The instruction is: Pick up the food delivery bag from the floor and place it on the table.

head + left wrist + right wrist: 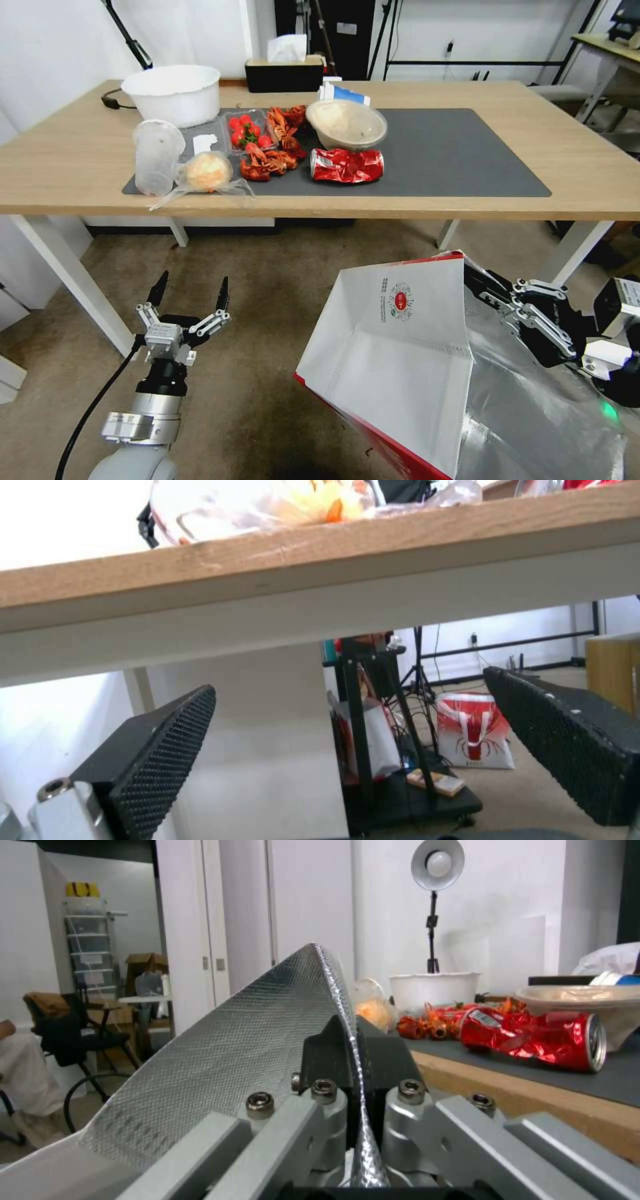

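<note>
Right tool is clamped on the crinkled silver-foil rim of the food delivery bag, held tilted above the carpeted floor before the light-wood table, while the left tool hangs spread and empty.

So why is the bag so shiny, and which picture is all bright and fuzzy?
Head view: the food delivery bag's silver foil lining reflects the room light, with a green glint near the right end effector. Right wrist view: an unlit lamp stands beyond the foil. Left wrist view: the things on the table are washed out and blurred above the open left end effector.
</note>
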Available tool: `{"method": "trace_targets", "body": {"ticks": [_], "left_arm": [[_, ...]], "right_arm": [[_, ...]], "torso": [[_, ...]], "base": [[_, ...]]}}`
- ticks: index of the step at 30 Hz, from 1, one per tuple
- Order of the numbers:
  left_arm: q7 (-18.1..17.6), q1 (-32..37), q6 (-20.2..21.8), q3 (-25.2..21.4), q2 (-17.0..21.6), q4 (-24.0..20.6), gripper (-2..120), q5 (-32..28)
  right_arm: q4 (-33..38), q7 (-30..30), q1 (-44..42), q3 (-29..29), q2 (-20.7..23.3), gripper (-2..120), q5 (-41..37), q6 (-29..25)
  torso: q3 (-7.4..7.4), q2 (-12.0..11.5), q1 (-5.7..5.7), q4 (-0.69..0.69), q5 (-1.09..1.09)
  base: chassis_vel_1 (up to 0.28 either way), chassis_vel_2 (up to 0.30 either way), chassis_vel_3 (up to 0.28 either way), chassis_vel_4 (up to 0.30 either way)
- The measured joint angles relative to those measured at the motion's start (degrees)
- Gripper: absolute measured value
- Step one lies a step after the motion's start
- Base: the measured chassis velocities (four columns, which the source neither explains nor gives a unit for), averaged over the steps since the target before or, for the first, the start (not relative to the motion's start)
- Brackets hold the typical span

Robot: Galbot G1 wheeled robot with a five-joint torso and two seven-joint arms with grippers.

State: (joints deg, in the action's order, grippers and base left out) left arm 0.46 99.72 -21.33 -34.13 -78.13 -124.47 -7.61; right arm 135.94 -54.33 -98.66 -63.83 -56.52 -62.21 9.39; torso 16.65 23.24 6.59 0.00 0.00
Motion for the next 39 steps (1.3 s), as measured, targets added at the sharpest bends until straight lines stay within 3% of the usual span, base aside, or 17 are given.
{"method": "trace_targets", "body": {"ticks": [39], "left_arm": [[0.1, -0.2, 1.5, 0.0, 0.2, 0.1, 100, 0.3]], "right_arm": [[-0.8, -0.2, 0.2, 0.4, -0.1, 0, 0.3, 0.2]], "torso": [[6.00, 9.4, 3.46, 0.00, 0.00]], "base": [[0.000, 0.000, 0.000, 0.000]]}}
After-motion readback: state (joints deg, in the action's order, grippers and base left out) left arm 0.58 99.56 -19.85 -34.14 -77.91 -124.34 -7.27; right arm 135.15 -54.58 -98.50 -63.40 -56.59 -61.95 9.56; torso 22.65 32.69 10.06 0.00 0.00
